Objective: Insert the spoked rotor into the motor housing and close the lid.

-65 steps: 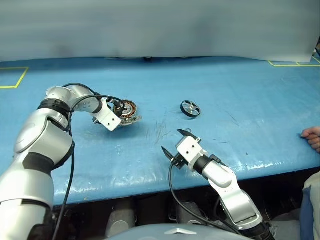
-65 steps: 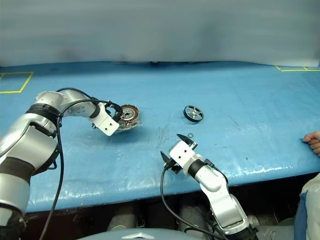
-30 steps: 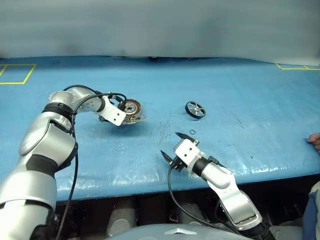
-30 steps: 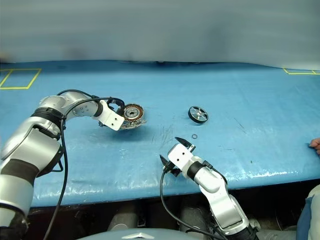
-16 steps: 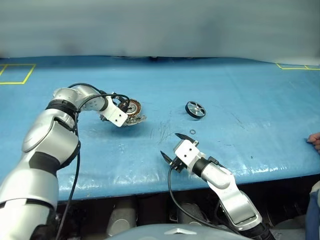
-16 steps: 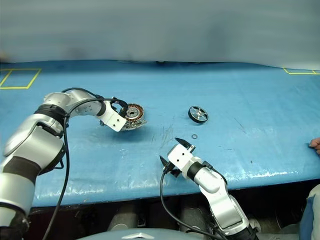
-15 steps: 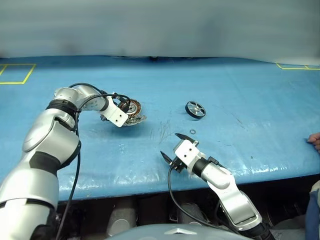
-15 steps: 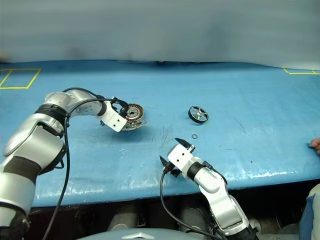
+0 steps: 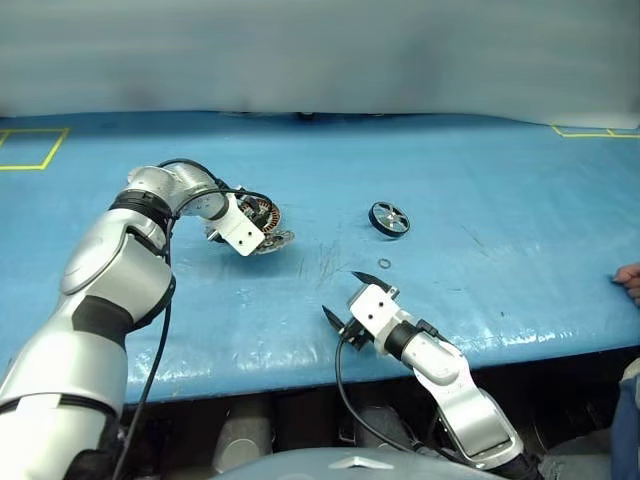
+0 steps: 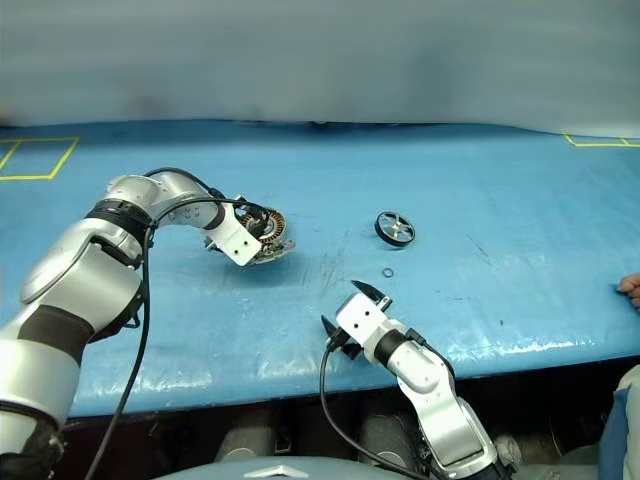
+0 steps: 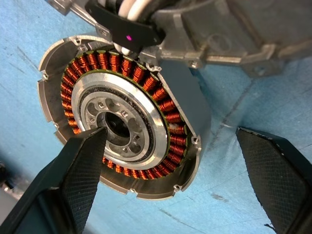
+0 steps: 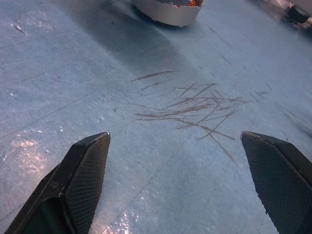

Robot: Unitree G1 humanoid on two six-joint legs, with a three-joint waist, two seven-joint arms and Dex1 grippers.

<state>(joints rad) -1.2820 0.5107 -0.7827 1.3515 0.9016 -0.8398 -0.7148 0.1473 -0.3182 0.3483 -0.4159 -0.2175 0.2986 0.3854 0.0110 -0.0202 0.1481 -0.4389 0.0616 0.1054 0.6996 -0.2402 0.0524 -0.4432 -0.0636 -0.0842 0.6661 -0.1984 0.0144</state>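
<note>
Nothing of the task is judged complete. A blue table (image 9: 480, 180) is seen carrying every part. The left gripper (image 11: 185, 170) is held over the motor housing (image 11: 122, 129) with its fingers spread to their widest, one tip lying across the housing's hollow centre and the other well outside its rim, so nothing is clamped. The right gripper (image 9: 347, 300) is poised above bare table near the front edge, its fingers likewise fully parted and empty. The motor housing is found left of centre, its copper windings uncovered and its bore vacant. The spoked rotor (image 9: 388, 217) is left flat on the table, well apart to the housing's right, untouched. A small ring (image 9: 384, 263) is seen between the rotor and the right gripper. The lid cannot be made out with certainty. Insertion and closing are therefore both still to be done. No brand, label or writing can be read.
</note>
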